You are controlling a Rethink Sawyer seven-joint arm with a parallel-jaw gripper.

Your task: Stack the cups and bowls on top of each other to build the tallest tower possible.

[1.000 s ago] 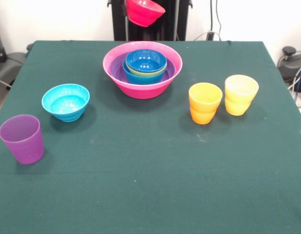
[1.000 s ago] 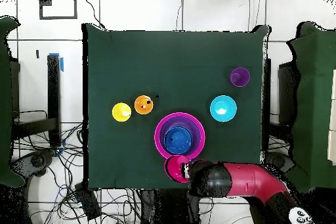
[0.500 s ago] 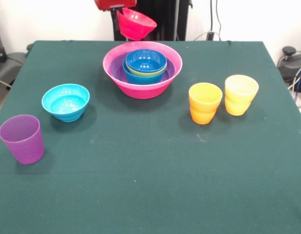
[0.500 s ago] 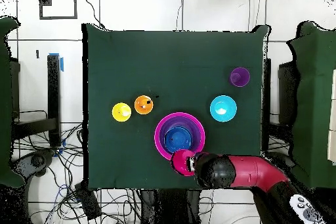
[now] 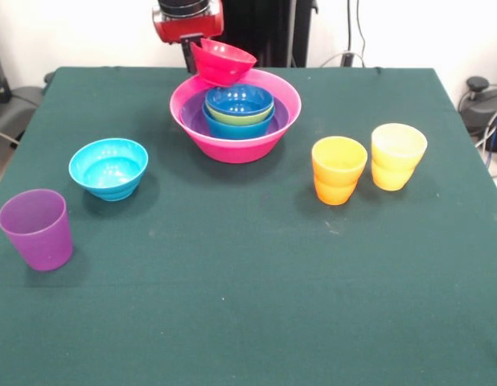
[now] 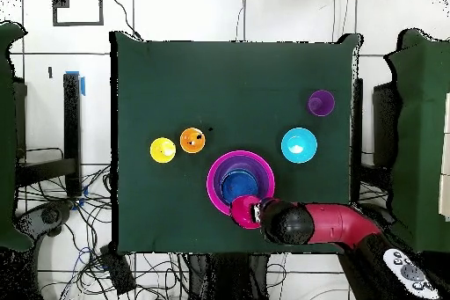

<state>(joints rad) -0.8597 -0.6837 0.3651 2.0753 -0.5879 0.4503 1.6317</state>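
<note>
A: Where is the small red-pink bowl (image 5: 223, 62) sitting?

B: It is hanging tilted over the far rim of the tower (image 5: 235, 115), with the tool (image 5: 190, 50) gripping its edge.

A: And what is making up the tower?

B: Dark blue, lime green, blue and purple bowls are nesting in the hot-pink one.

A: The rest?

B: The cyan bowl (image 5: 108, 168) and purple cup (image 5: 37, 228) are standing apart on one side of the bench (image 5: 256, 297), the orange cup (image 5: 338, 170) and yellow cup (image 5: 397, 156) close together on the other.
</note>
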